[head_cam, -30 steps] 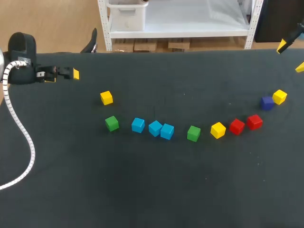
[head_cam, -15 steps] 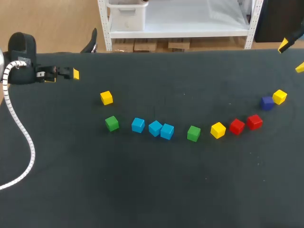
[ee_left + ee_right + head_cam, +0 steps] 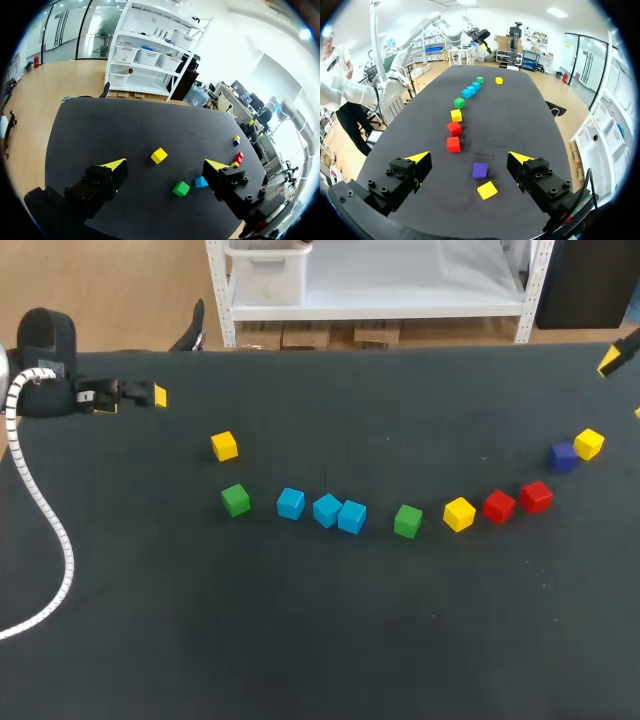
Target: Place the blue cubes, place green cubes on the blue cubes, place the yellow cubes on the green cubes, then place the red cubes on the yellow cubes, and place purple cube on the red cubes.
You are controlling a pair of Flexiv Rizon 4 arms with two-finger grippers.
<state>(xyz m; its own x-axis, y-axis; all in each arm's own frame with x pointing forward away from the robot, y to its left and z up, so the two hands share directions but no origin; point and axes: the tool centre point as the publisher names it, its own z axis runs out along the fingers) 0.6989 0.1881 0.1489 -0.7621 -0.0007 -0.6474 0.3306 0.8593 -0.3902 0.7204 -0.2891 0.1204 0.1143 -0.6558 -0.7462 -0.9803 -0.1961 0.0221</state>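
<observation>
Left gripper (image 3: 164, 163) has its two fingers spread wide. It holds nothing and touches nothing. It hangs over the far left part of the table (image 3: 300, 640), well apart from the cubes. In its wrist view, the left yellow cube (image 3: 159, 155) lies on the table ahead of it, and a green cube (image 3: 181, 188) and a blue cube (image 3: 201, 182) lie nearer and to the right of that.

Right gripper (image 3: 469, 157) is spread wide too and holds nothing. It hangs over the far right side of the table. The purple cube (image 3: 480, 170) and the right yellow cube (image 3: 487, 190) lie just beside each other on the table below it. The fingers do not touch them. Two red cubes (image 3: 453, 144) come next in the line.

From above, the cubes make a bent row, and each one sits on the table, not on another cube. Two of the blue ones touch.

Since a second ago, the right gripper has slid a little toward the right edge of the table. One of its yellow tips is now almost out of the head view. The left gripper has not moved, and every cube is where it was.
</observation>
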